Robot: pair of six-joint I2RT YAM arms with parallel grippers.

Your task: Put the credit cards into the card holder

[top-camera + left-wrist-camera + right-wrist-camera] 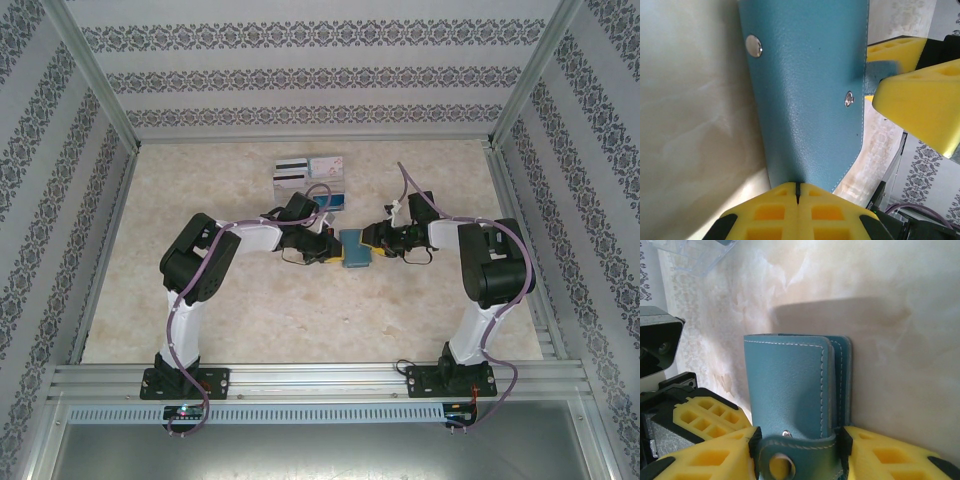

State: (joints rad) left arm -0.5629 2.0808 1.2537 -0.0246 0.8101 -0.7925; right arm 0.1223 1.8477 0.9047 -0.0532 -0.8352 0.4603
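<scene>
The teal card holder (355, 250) is held off the table's middle between both grippers. My left gripper (328, 250) is shut on its edge; in the left wrist view the yellow fingertips (780, 210) meet on the card holder (805, 90), whose two snap studs show. My right gripper (377, 243) is part open around the other end, with the folded card holder (790, 385) and its snap strap between the yellow pads (865, 450). The credit cards (310, 172) lie farther back: a white one with a black stripe, a pale one and a blue one (336, 200).
A clear plastic tray (695, 255) sits at the top left of the right wrist view. Patterned walls and aluminium rails (110, 250) fence the marbled table. The right gripper's fingers (920, 105) are close beside the card holder in the left wrist view.
</scene>
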